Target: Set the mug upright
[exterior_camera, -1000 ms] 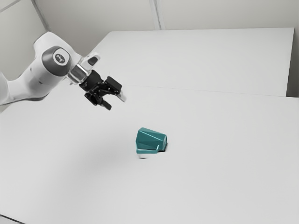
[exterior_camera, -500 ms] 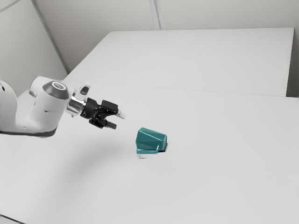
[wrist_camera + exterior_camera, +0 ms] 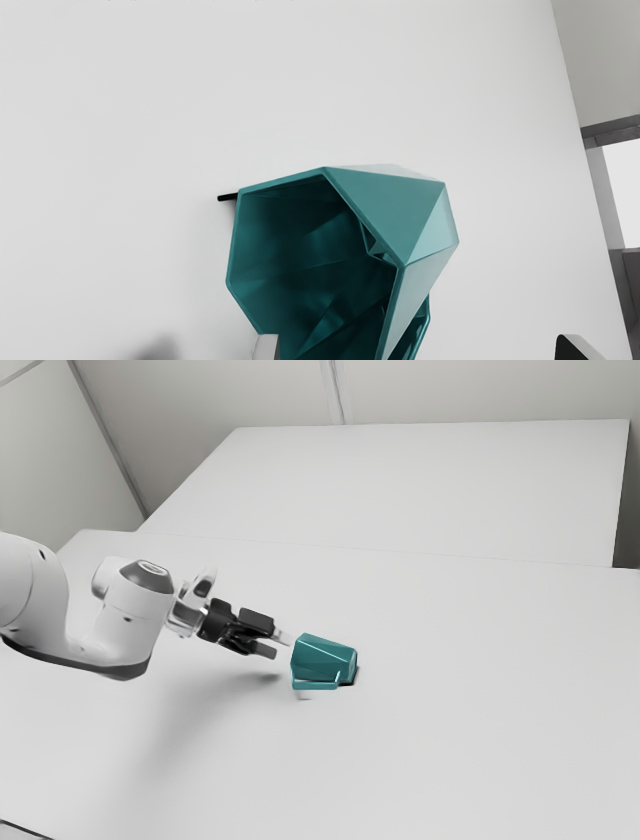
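The tool [image 3: 278, 645] stands wide just short of the mug [image 3: 322, 660], which lies sideways on the counter [image 3: 450, 750], mouth [image 3: 305, 255] toward it, so the approach seems in hand, next calling for a slight advance and a grip.

Bright, even light washes both views, leaving the white table [image 3: 480, 760] pale and low in contrast. The arm [image 3: 125, 622] is lit on its upper surfaces and dark along its underside, so the light seems to come from above. A broad, soft-edged grey shadow [image 3: 190, 725] spreads beneath it. In the wrist view, the mug's [image 3: 390, 215] inside sinks into deep teal gloom (rather moody, beside such chalky surroundings), while its outer facets range from mid-teal to a pale sheen.
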Controlling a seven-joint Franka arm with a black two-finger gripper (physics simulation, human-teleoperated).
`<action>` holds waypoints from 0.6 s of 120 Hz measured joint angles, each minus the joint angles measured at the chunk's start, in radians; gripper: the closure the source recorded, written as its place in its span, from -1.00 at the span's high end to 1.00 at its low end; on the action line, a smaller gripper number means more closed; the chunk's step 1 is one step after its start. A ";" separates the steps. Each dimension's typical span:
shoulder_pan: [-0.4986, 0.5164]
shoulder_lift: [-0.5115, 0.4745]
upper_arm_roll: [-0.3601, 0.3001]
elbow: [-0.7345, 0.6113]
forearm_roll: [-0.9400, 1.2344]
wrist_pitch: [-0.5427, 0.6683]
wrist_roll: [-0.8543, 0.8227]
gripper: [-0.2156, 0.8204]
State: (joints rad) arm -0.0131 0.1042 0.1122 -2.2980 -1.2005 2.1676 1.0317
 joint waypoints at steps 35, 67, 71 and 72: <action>-0.001 0.007 -0.031 0.008 -0.018 -0.005 -0.008 0.58; -0.003 0.032 -0.047 0.019 -0.017 -0.002 -0.064 0.58; -0.003 0.035 -0.050 0.021 -0.017 -0.001 -0.069 0.58; -0.003 0.036 -0.050 0.022 -0.017 -0.001 -0.070 0.58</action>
State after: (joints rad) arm -0.0165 0.1401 0.0617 -2.2765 -1.2174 2.1667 0.9615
